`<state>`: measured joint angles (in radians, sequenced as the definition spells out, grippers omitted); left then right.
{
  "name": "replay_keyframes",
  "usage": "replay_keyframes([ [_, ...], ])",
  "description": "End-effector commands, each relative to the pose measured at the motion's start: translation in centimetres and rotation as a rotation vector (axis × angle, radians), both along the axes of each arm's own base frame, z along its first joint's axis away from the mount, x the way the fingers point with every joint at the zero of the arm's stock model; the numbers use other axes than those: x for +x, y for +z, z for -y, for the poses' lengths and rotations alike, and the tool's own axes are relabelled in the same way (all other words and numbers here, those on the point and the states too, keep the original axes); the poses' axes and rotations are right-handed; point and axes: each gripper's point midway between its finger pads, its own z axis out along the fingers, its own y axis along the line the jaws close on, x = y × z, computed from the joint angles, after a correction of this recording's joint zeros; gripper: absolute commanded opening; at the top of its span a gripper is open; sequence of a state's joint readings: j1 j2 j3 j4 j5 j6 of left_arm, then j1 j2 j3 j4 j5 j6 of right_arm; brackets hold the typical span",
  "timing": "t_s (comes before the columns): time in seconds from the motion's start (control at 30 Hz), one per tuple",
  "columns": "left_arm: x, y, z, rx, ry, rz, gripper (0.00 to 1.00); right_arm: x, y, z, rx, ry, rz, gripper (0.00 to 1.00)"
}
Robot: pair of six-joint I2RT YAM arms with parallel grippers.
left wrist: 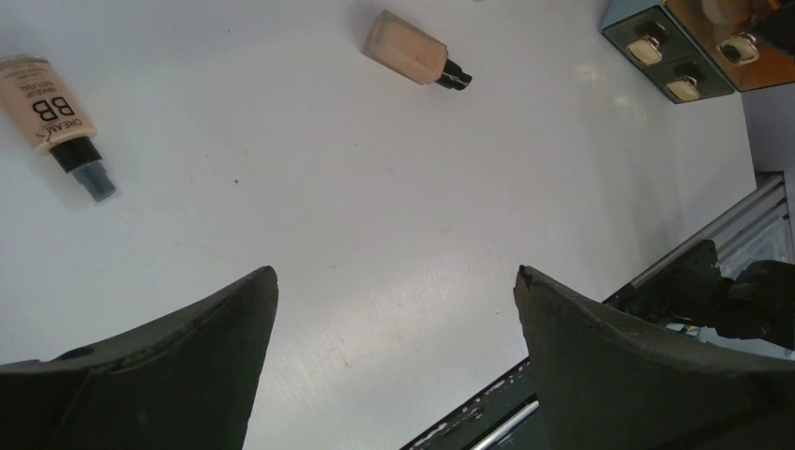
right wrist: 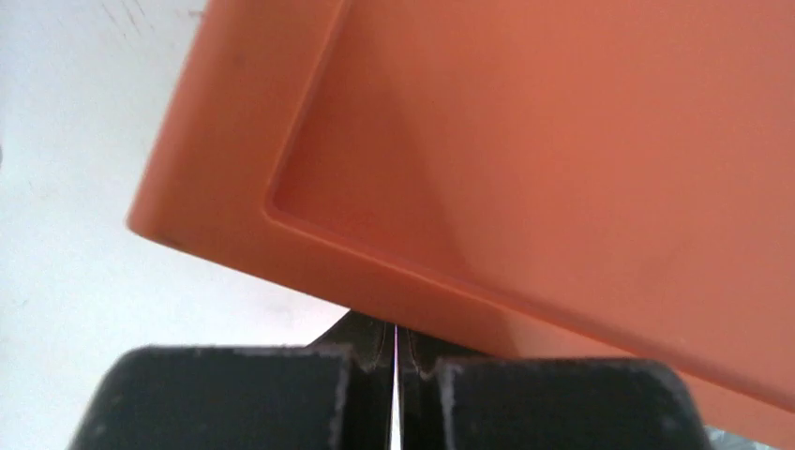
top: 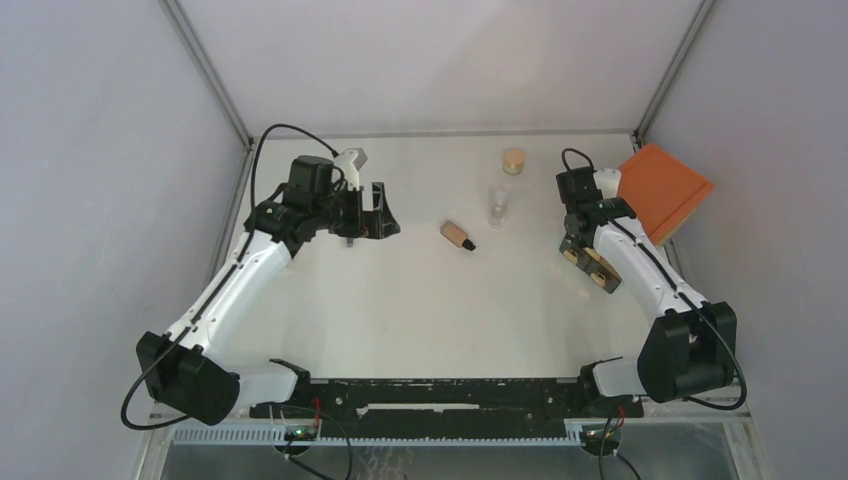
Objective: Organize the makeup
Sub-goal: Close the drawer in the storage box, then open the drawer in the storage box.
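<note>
A peach bottle with a black cap [top: 458,236] lies on the white table between the arms; it also shows in the left wrist view [left wrist: 412,56]. A BB cream tube [left wrist: 47,103] with a dark pump lies left of it, mostly hidden from above by my left arm. A round tan disc [top: 514,160] sits at the back. My left gripper [top: 378,215] is open and empty above bare table [left wrist: 394,272], left of the peach bottle. My right gripper [top: 618,207] is shut [right wrist: 396,342], its tips tucked under the edge of the orange-topped box.
The orange-topped box [top: 663,190] stands tilted at the back right and fills the right wrist view [right wrist: 525,141]. Its dark drawer fronts with tan knobs [left wrist: 667,66] show under the right forearm [top: 590,265]. Grey walls enclose the table.
</note>
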<state>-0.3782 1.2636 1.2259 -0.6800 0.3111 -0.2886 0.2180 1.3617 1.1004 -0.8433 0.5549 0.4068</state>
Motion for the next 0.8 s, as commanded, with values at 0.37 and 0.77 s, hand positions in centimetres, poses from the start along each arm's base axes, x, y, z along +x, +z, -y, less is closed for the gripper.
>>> replay_keyframes([
  [0.37,1.2,4.0,5.3,-0.030,-0.086,0.139,1.00,0.8,10.5,-2.1,0.147,0.122,0.377,0.04],
  [0.77,-0.2,2.2,17.8,-0.050,-0.285,0.107,1.00,-1.9,12.5,7.0,0.348,-0.301,0.471,0.49],
])
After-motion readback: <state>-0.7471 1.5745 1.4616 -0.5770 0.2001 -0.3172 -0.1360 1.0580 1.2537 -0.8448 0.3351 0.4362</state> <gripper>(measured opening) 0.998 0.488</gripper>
